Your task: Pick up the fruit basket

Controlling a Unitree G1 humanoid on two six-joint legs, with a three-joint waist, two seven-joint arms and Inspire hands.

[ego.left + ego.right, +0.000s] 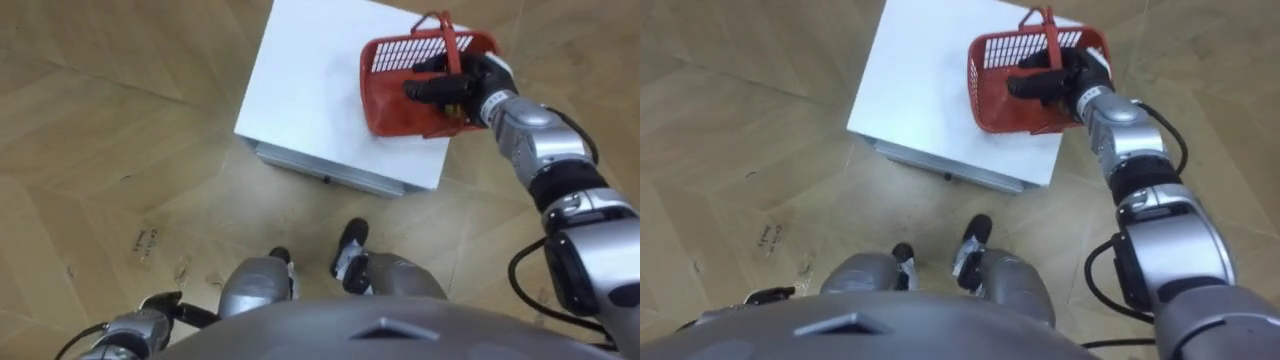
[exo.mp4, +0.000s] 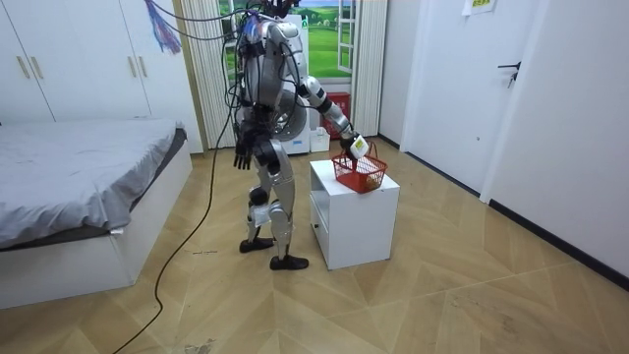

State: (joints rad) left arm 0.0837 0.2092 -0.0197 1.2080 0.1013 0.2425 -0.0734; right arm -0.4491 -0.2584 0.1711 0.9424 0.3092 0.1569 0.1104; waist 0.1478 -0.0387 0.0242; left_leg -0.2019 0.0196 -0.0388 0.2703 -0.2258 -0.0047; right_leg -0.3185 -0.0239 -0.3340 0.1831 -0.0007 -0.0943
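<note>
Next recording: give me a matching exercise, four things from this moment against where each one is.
1 red plastic mesh basket
2 white square cabinet
3 right hand
4 left hand

A hanging at the robot's side
B at the basket's handle
C on the cabinet's top
D on the wooden floor

Pairs: 1-C, 2-D, 3-B, 4-A

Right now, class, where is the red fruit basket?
The fruit basket sits on the white cabinet in front of the robot, at the top's far right corner in the left eye view, with the right hand over it.
</note>
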